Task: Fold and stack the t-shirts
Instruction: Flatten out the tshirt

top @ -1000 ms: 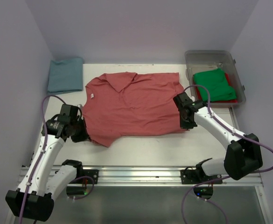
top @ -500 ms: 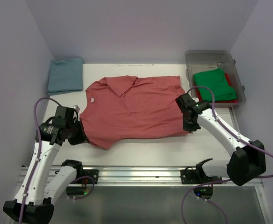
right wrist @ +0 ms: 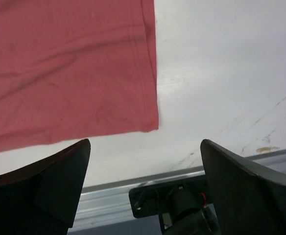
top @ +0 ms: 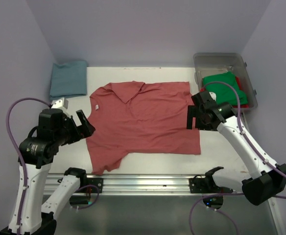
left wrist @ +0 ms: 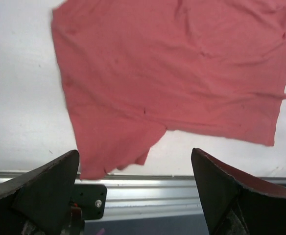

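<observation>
While the left hand [top: 85, 122] and right hand [top: 191, 116] gape wide, empty, the salmon-red t-shirt [top: 143, 122] lies flat, faintly creased.

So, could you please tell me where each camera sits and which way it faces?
Top external: above, behind the arms, looking down on the table; both arms show.
Left wrist: on the left arm, looks down at the salmon-red shirt, sleeve end; open left claw shows.
Right wrist: on the right arm, looks down at its hem corner; open right claw shows.
Shared: wrist views both catch shirt and rail.
</observation>
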Robot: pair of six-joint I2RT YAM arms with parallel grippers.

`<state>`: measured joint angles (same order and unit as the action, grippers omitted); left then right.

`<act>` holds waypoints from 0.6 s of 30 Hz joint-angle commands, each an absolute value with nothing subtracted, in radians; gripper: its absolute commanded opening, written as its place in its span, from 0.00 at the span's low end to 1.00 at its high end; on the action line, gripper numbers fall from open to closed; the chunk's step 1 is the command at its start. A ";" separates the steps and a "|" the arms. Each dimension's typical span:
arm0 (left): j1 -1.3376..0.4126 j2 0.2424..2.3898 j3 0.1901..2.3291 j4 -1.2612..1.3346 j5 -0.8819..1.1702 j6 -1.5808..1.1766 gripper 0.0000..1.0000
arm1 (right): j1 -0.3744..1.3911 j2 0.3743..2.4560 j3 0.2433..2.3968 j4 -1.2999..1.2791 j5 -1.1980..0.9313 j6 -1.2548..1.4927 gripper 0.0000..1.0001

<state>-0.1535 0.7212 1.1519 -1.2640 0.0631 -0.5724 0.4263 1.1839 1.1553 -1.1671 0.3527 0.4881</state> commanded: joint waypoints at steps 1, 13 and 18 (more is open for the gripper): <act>-0.155 0.774 1.222 -1.125 -0.040 -0.537 1.00 | 0.429 1.183 1.252 -1.117 0.426 0.451 0.99; -0.155 1.131 1.075 -0.301 0.077 -0.497 0.92 | 0.417 1.480 1.376 -0.711 0.549 0.362 0.53; -0.155 1.463 1.248 -0.160 0.251 -0.506 0.39 | 0.405 1.644 1.396 -0.612 0.390 0.394 0.00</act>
